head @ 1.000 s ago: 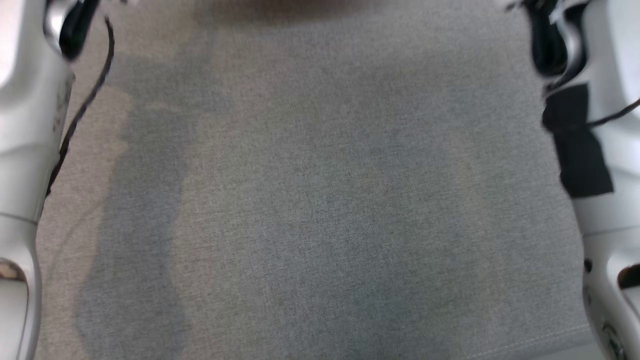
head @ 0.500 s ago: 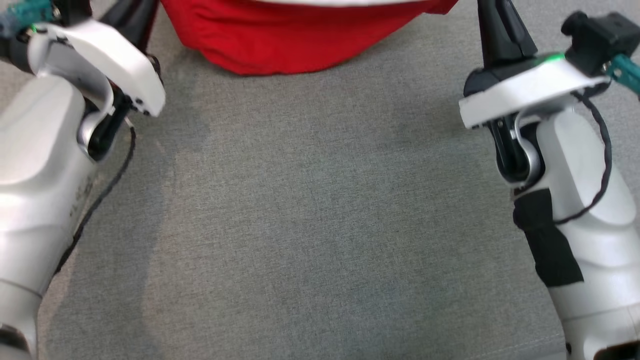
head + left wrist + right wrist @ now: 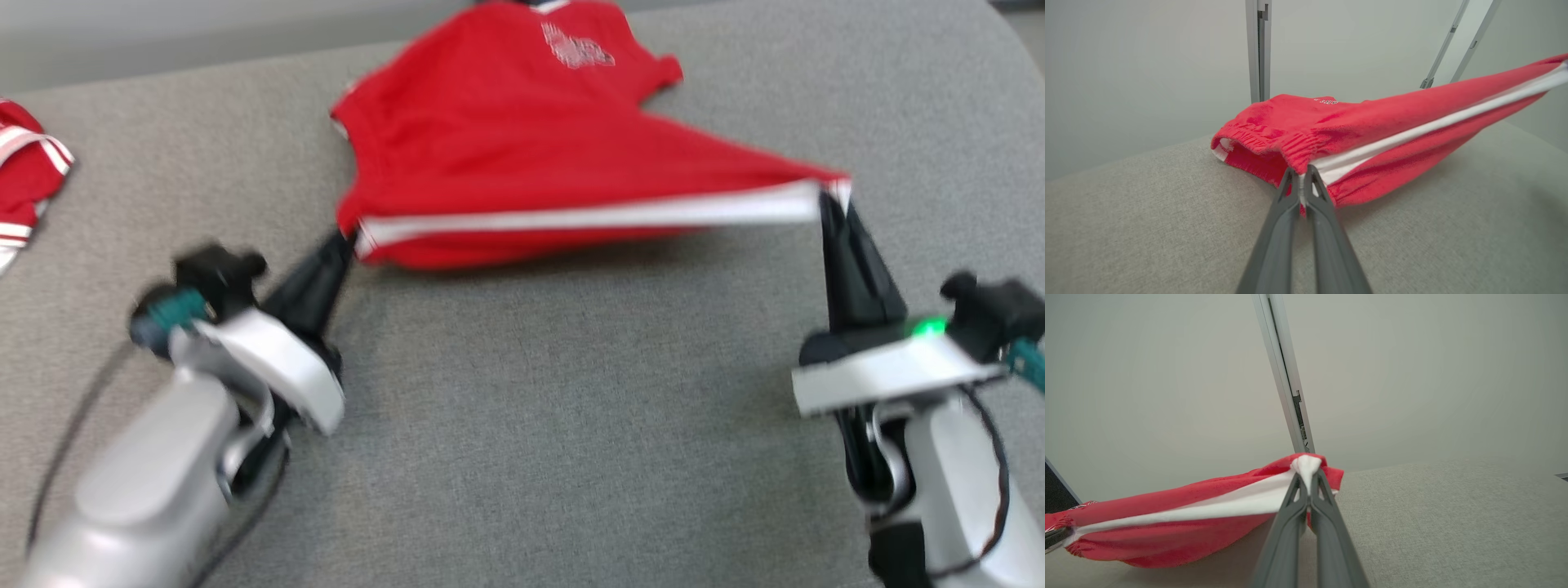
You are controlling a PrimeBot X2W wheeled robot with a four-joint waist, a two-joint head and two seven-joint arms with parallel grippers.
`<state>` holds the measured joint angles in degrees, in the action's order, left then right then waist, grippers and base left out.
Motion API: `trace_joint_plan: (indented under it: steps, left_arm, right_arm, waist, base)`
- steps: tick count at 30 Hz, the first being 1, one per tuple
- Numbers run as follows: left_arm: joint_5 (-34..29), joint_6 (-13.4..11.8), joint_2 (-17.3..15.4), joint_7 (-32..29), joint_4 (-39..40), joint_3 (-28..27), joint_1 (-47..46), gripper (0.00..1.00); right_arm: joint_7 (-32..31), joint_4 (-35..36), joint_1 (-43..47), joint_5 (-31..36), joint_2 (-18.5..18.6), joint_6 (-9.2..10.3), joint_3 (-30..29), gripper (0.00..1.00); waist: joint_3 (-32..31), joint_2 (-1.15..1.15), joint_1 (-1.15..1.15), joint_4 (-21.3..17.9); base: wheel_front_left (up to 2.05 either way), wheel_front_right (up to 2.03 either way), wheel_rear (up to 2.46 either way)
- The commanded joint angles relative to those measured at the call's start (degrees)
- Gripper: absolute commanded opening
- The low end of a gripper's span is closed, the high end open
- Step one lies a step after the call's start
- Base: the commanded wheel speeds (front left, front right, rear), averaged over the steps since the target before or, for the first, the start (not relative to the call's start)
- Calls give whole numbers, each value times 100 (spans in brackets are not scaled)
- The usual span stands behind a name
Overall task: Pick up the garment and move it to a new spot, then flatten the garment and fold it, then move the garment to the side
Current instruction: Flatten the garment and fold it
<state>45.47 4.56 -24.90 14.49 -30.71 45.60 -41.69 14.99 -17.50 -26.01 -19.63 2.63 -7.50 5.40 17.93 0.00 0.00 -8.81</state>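
On the far-centre of the grey woven surface (image 3: pixel 531 425), the red garment (image 3: pixel 506 131) is stretched btwn both grippers, near edge lifted, far part resting. Soft fleecy knit w/ a white stripe along the taut edge, ribbed elastic hem, small white print. Left gripper (image 3: pixel 353 238) fingers clamped on the hem corner; right gripper (image 3: pixel 827 200) pinched on the bunched white corner. 2nd red-white cloth (image 3: pixel 24 180) at left edge. Pale wall and metal posts (image 3: pixel 1258 49) behind.

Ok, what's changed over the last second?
Both grippers moved a good way and came lower, while the head view swung up from bare grey upholstery to take in the red shorts, stretched by their white stripe between the left gripper at the waistband and the right gripper at the far end. Both grippers stayed shut; the shorts moved with them.
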Motion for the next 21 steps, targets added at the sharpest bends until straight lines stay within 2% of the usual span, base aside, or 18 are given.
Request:
trace_joint_plan:
  steps: [1,7,8,11,21]
  left_arm:
    - [-85,-146,-30,42,188,32,368,0]
    - [-259,-629,-22,72,948,41,1563,0]
    - [-323,-774,-3,73,1180,3,1891,0]
    - [-429,-954,35,75,1468,-12,2319,0]
    - [-524,-1243,9,77,2134,-76,3220,0]
  right_arm:
    - [28,126,356,82,48,1,-67,0]
    - [28,475,1401,188,95,1,-115,0]
    - [28,560,1647,194,93,0,-158,0]
    - [28,705,1967,231,81,0,-230,0]
    - [29,1206,2860,246,57,0,-297,0]
  waist:
    - [-323,0,0,111]
    - [-779,0,0,160]
    - [-912,0,0,151]
    - [-1085,0,0,131]
    - [-1534,0,0,28]
  base:
    - [0,0,0]
    - [0,0,0]
    - [0,0,0]
    - [0,0,0]
    - [0,0,0]
